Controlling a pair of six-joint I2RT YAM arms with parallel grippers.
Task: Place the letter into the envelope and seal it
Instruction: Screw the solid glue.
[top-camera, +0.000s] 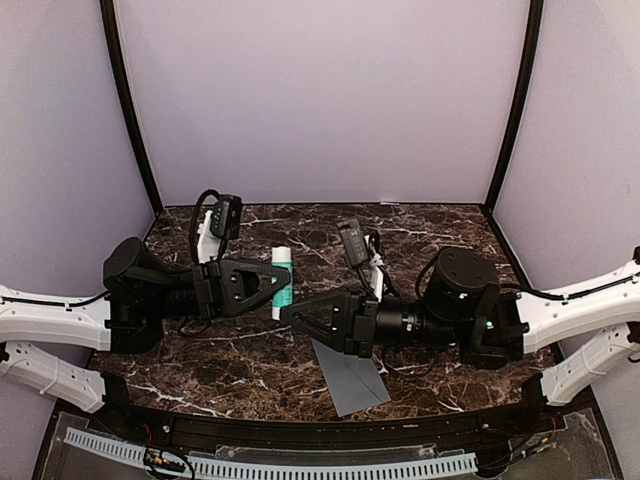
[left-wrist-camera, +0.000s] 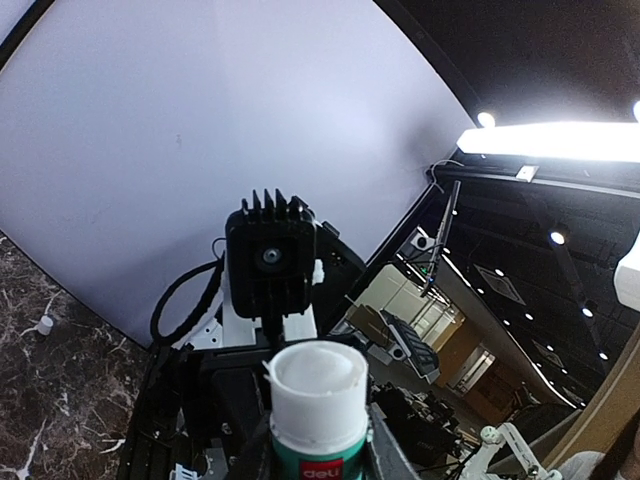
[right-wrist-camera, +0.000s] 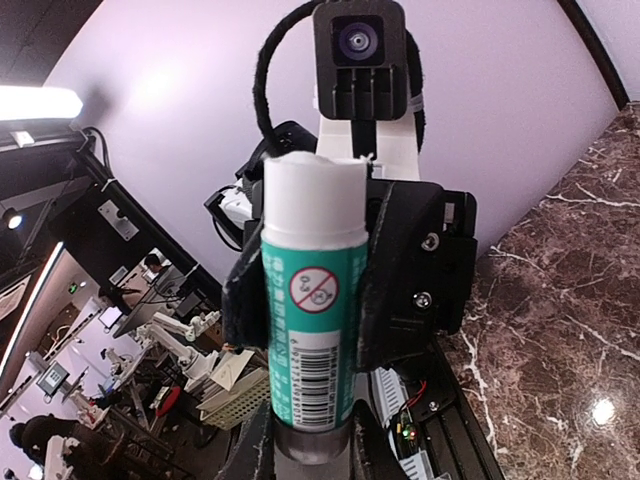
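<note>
1. As you scan from the left, your left tool (top-camera: 276, 286) is closed down narrowly on the middle of the glue stick (top-camera: 283, 262). It holds the stick above the counter (top-camera: 450, 225) with the white end toward the back wall.
2. At the stick's near end your right tool (top-camera: 292, 314) comes in from the opposite side. In the right wrist view it closes against the grey base, so it appears to grip that end as well, jaws only slightly apart.
3. Further right and closer to the near edge, the envelope (top-camera: 350, 378) lies flat on the counter, partly under the right arm (top-camera: 460, 290), with neither tool touching it.
4. You have no letter in sight anywhere. I judge it is either already inside the envelope or hidden, and the views do not settle which.
5. Sealing is not yet done, by my reading. With both tools on the stick, you look to be readying the glue, so spreading it and pressing the envelope shut remain.
</note>
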